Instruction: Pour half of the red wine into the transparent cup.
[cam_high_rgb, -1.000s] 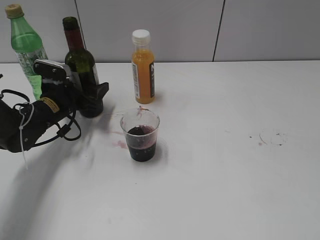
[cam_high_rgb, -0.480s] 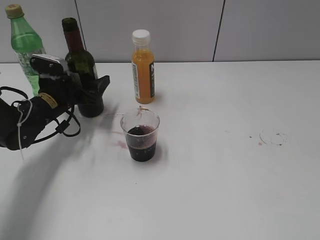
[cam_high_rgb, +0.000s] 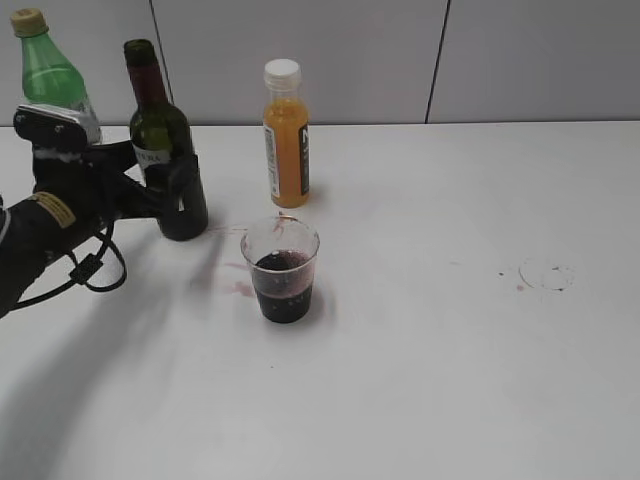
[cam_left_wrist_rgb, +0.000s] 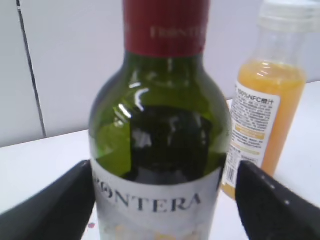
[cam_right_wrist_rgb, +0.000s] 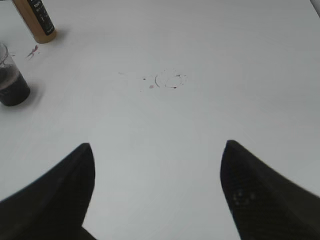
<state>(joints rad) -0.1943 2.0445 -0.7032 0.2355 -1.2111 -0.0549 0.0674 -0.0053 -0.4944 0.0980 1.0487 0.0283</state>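
left hand (cam_high_rgb: 165, 195) spread around the tall dark-green glass wine bottle (cam_high_rgb: 160, 150), released; small clear plastic cup (cam_high_rgb: 281, 268) half-full at its 4 o'clock; right hand (cam_right_wrist_rgb: 157, 190) spread wide above white counter (cam_right_wrist_rgb: 200, 115).

A big white table (cam_high_rgb: 450, 380) fills most of the room we can see. It has a few small red spots and a faint ring mark (cam_high_rgb: 545, 275) on it. Behind it stands a pale gray wall (cam_high_rgb: 520, 60) with thin dark lines running up it.

Wine bottle (cam_left_wrist_rgb: 159, 150) neck top, base cut off in left wrist view; left pincer (cam_left_wrist_rgb: 162, 200) fingertips in frame.
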